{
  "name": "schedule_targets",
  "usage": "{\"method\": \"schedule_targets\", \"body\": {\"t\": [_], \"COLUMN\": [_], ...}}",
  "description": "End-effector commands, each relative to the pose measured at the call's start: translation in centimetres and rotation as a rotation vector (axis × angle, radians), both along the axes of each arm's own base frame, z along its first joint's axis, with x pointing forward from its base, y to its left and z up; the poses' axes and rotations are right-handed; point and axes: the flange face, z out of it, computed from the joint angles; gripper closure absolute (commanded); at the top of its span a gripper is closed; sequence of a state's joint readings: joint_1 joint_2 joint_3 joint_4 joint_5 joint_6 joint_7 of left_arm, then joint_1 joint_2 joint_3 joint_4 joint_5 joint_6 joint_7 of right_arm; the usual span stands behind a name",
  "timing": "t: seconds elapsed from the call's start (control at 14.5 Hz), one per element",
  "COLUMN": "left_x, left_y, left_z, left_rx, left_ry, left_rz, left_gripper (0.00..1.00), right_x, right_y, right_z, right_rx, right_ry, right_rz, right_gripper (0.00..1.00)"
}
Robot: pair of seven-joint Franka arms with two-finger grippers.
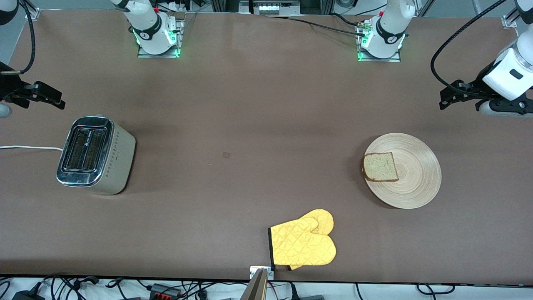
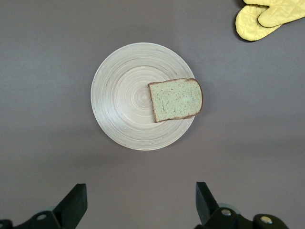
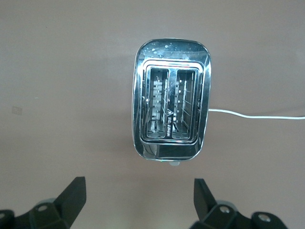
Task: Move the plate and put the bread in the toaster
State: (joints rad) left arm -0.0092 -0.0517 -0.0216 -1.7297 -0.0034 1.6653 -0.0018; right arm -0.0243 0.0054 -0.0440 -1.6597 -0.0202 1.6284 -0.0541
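A round tan wooden plate [image 1: 416,175] [image 2: 124,100] lies toward the left arm's end of the table. One slice of bread [image 1: 379,167] [image 2: 175,99] rests on it, at the rim that faces the right arm's end. The chrome-topped toaster [image 1: 95,154] [image 3: 170,112] stands toward the right arm's end, both slots empty. My left gripper [image 1: 447,96] [image 2: 139,191] hangs open over bare table beside the plate, holding nothing. Open and empty too, my right gripper [image 1: 56,98] [image 3: 139,183] hovers over the table beside the toaster.
A yellow oven mitt [image 1: 304,243] [image 2: 264,16] lies near the table's front edge, nearer to the front camera than the plate. The toaster's white cord [image 1: 29,147] [image 3: 257,116] runs off toward the table end. Brown tabletop stretches between toaster and plate.
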Motion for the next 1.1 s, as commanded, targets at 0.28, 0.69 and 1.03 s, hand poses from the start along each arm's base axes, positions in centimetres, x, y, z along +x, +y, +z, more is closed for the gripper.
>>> {"method": "schedule_targets", "body": {"t": [0.28, 0.69, 1.03], "left_x": [-0.23, -0.23, -0.14], "left_y": [0.18, 0.10, 0.59], "left_z": [0.64, 0.59, 0.43], "left_rx": [0.025, 0.025, 0.023], "left_ry": [0.003, 0.008, 0.011], "left_rz": [0.001, -0.001, 0.005], "left_gripper": [0.00, 0.00, 0.00], "right_x": [-0.31, -0.30, -0.16], "right_y": [0.00, -0.16, -0.23], "right_z": [0.72, 0.73, 0.61], "right_rx": [-0.007, -0.005, -0.004], "right_ry": [-0.008, -0.009, -0.012], "right_rz": [-0.016, -0.021, -0.022], "right_gripper": [0.00, 0.00, 0.00]}}
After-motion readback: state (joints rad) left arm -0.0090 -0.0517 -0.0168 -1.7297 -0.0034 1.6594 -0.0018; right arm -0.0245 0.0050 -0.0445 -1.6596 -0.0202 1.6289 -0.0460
